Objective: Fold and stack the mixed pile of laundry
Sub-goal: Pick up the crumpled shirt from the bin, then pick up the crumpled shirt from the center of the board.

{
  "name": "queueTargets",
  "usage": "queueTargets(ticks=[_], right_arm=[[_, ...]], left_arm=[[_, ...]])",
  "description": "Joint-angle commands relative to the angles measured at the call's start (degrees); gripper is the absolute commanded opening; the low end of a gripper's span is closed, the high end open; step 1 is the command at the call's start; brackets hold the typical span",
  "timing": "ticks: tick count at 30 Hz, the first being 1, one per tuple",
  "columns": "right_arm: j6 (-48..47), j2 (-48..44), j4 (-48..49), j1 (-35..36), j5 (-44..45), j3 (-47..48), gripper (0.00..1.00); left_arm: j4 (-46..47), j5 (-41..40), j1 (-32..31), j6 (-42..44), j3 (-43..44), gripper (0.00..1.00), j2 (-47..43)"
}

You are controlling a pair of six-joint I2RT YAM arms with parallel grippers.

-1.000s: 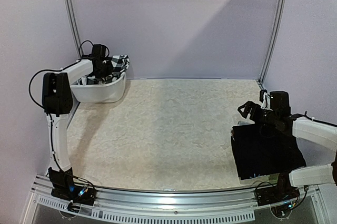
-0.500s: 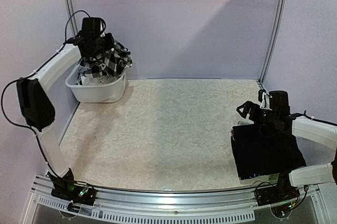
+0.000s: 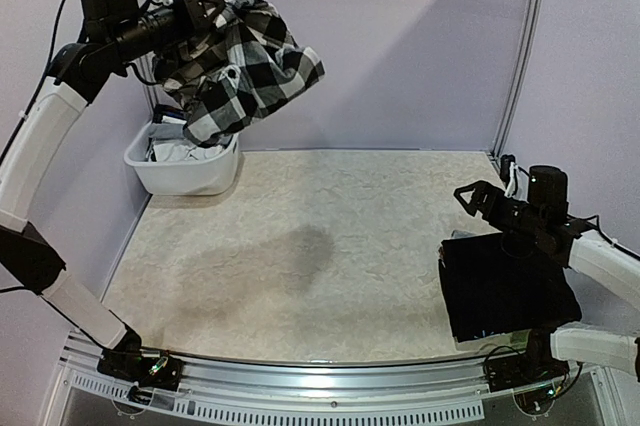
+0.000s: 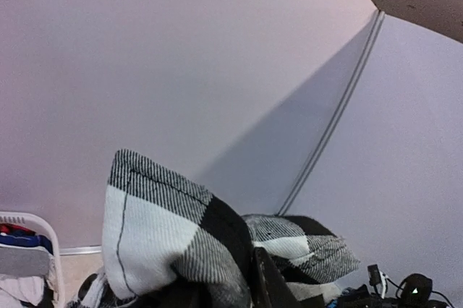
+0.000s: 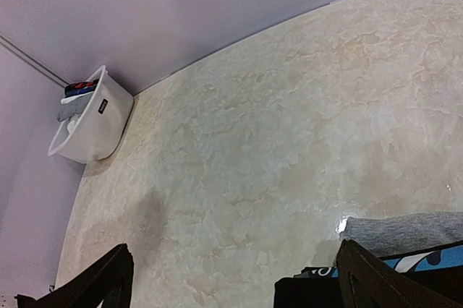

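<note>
The left arm (image 3: 60, 116) was raised high over the far left corner of the surface (image 3: 330, 246), carrying the black-and-white checkered shirt (image 3: 245, 71) bunched in the air above the white plastic basket (image 3: 195, 181). The left jaws were buried in the cloth, clamped on it. Further garments (image 3: 168, 151), white, grey and blue among them, lay in the basket. At the near right corner a folded black garment (image 3: 505, 291) lay flat on a small stack. The right wrist view showed a grey piece (image 5: 405, 227) and a blue one (image 5: 438, 259) at its edge. The right jaws hovered over the stack's far edge, wide apart and holding nothing. By judgement the task was in its earlier part: a few pieces appeared folded and stacked, the shirt was not yet laid out or folded, and the basket's contents awaited the same treatment.
</note>
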Motion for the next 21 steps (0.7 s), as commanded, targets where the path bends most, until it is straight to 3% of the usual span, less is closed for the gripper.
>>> queueTargets(ticks=[1,4,6,7,16,21], right_arm=[[0.18,-3.75,-2.42,0.38,-1.62,0.14,0.99],[0.77,-5.33,-2.38,0.47,-2.23,-0.51,0.99],[0.94,-5.83,-2.68,0.42,-2.54,-0.61,0.99],[0.94,-6.03,-2.79,0.42,-2.72,-0.65,0.99],[1.59,-7.57,-1.93,0.42,-3.70,-1.39,0.99],[1.88,-7.37,7.13,1.71,-9.97,-3.17,0.99]], left_arm=[[-4.07,5.28,-2.15,-2.04,-2.66,0.25,0.53],[-3.67,5.27,-2.15,-1.71,-6.90,0.22,0.48],[-3.96,6.07,-2.19,-1.53,-7.55,0.03,0.79],[-4.38,6.82,-2.22,-1.51,-7.36,0.00,1.01],[-6.52,8.72,-5.47,-0.54,-2.41,0.00,1.92],[-4.15,11.90,-10.24,0.61,1.89,0.00,2.45]])
